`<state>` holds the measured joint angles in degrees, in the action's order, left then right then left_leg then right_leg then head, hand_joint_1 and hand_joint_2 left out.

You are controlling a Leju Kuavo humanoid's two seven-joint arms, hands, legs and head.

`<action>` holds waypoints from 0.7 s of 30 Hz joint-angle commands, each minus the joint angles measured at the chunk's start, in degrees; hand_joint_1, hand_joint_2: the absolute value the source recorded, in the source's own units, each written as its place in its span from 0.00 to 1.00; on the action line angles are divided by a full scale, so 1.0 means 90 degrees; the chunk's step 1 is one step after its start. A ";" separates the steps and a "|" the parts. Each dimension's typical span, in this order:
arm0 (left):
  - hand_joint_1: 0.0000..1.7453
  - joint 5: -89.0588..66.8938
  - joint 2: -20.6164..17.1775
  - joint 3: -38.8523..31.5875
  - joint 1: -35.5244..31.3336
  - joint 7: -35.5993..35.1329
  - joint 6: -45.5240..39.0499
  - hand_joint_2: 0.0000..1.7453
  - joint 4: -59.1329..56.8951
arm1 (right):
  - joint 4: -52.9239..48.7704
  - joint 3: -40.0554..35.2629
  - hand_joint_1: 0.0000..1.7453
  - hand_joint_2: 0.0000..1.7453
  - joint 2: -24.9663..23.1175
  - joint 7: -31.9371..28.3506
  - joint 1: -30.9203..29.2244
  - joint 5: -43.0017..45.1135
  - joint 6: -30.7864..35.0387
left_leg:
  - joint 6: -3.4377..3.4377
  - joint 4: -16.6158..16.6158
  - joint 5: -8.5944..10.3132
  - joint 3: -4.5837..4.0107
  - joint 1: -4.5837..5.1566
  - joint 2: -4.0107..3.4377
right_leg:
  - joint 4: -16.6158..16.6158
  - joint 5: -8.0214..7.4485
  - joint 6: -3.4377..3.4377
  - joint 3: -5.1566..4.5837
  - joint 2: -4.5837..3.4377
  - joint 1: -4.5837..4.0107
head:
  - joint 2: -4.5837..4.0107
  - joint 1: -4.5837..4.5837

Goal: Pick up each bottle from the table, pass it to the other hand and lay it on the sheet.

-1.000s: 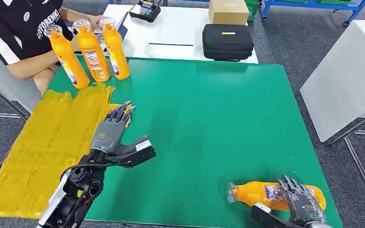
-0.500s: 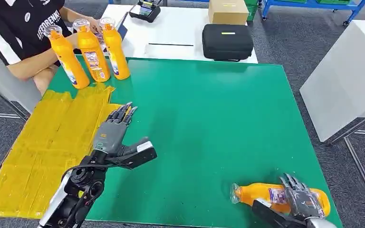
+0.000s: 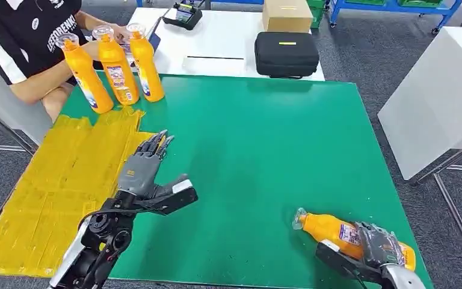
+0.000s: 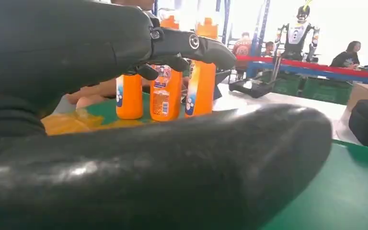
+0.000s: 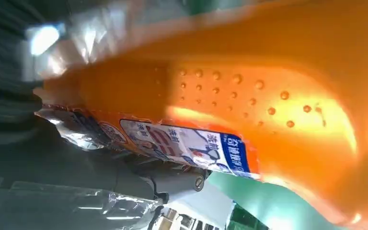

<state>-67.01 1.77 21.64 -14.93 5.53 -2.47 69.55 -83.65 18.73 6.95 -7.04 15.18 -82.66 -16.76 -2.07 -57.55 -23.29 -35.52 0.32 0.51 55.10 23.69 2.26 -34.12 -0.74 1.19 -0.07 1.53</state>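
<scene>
Gripping the lying bottle (image 3: 337,231), right robot hand (image 3: 378,247), left robot hand (image 3: 145,170) spread, empty

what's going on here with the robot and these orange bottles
The right hand has its fingers wrapped around a bottle lying on the green table, near its front right corner. The left hand hovers open beside the yellow sheet. Three more bottles stand upright at the far left corner, by a seated person.
</scene>
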 commanded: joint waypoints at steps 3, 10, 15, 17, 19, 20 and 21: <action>0.00 -0.0087 -0.0144 -0.0154 0.0206 -0.0012 -0.0063 0.00 0.0016 | 0.0188 -0.0176 1.00 1.00 -0.0697 -0.0282 -0.0592 0.0595 0.1818 | 0.0013 0.0007 -0.0006 0.0018 -0.0008 -0.0020 | -0.0009 -0.0003 -0.0009 0.0015 -0.0014 -0.0009 | 0.0000 0.0000; 0.00 -0.0145 0.0016 -0.0152 0.0025 0.0197 0.0109 0.00 -0.0096 | -0.0468 0.0126 1.00 1.00 -0.1510 -0.0946 -0.0986 0.3881 0.2300 | 0.0016 0.0000 -0.0005 0.0005 -0.0006 -0.0007 | 0.0004 0.0005 -0.0008 0.0002 0.0000 -0.0007 | 0.0000 0.0002; 0.00 -0.0094 0.0027 -0.0160 -0.0029 0.0249 0.0071 0.00 -0.0212 | -0.0471 0.0130 1.00 1.00 -0.1524 -0.0986 -0.0941 0.4004 0.2379 | 0.0019 0.0000 -0.0012 0.0018 -0.0008 -0.0001 | 0.0002 0.0015 -0.0011 0.0020 0.0003 -0.0008 | 0.0000 0.0000; 0.00 0.0129 0.0084 -0.0199 -0.0128 0.0370 0.0055 0.00 -0.0268 | -0.0408 0.0122 1.00 1.00 -0.1621 -0.1130 -0.1002 0.4301 0.2515 | 0.0013 0.0001 -0.0003 -0.0002 -0.0006 0.0005 | 0.0001 0.0007 -0.0004 0.0003 0.0004 -0.0006 | 0.0000 0.0000; 0.00 0.0377 0.0140 -0.0234 -0.0206 0.0511 0.0123 0.00 -0.0307 | -0.0375 0.0061 1.00 1.00 -0.1692 -0.1256 -0.1039 0.4500 0.2576 | 0.0014 0.0000 -0.0003 -0.0005 -0.0005 0.0007 | 0.0002 0.0007 -0.0005 0.0001 0.0007 -0.0005 | 0.0000 0.0000; 0.00 0.0603 0.0190 -0.0257 -0.0244 0.0648 0.0181 0.00 -0.0323 | -0.0332 -0.0059 1.00 1.00 -0.1695 -0.1344 -0.1052 0.4556 0.2577 | 0.0022 -0.0003 -0.0012 0.0010 -0.0008 0.0005 | 0.0006 0.0016 -0.0013 0.0017 0.0010 -0.0009 | 0.0000 -0.0002; 0.00 0.0759 0.0210 -0.0247 -0.0265 0.0719 0.0219 0.00 -0.0334 | -0.0300 -0.0170 1.00 1.00 -0.1686 -0.1376 -0.1059 0.4551 0.2641 | 0.0017 -0.0002 -0.0006 -0.0001 -0.0006 0.0005 | 0.0004 0.0010 -0.0008 0.0006 0.0006 -0.0006 | 0.0000 0.0000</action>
<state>-65.81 2.14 20.72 -13.16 8.85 -2.16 71.01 -87.71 18.21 -4.68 -16.98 8.34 -44.44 5.57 -2.06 -57.55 -23.26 -35.71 0.32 0.62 55.13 23.71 2.32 -34.25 -0.71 1.20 -0.07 1.53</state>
